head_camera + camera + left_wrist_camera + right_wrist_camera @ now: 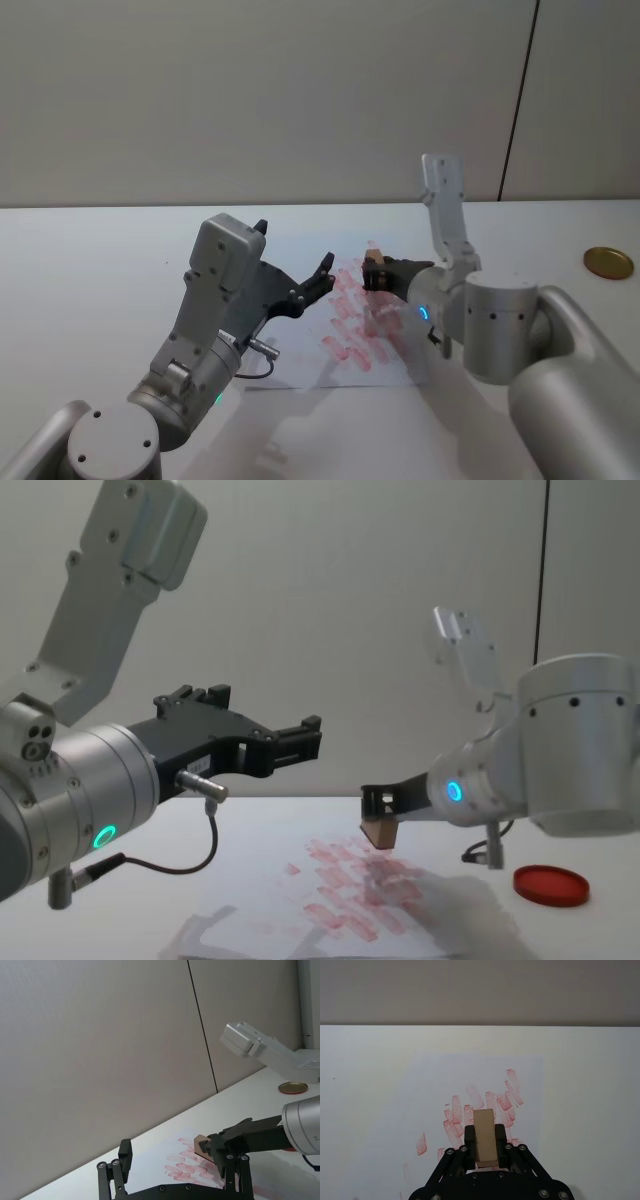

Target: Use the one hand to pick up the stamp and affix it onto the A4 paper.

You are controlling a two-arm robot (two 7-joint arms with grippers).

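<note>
Now my right gripper (485, 1132) was clamped on the stamp (484, 1142), held just above the paper (432, 1075). I judged the next move to be a straight press down. To my left, the left gripper (293, 247) hung idle, fingers apart.

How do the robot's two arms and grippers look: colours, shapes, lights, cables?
The left arm is a silver-grey barrel with a green ring light and a thin black cable. The right arm is bulkier, rounded and white-grey, with a small blue ring light. The left gripper and the right gripper are black and two-fingered.
</note>
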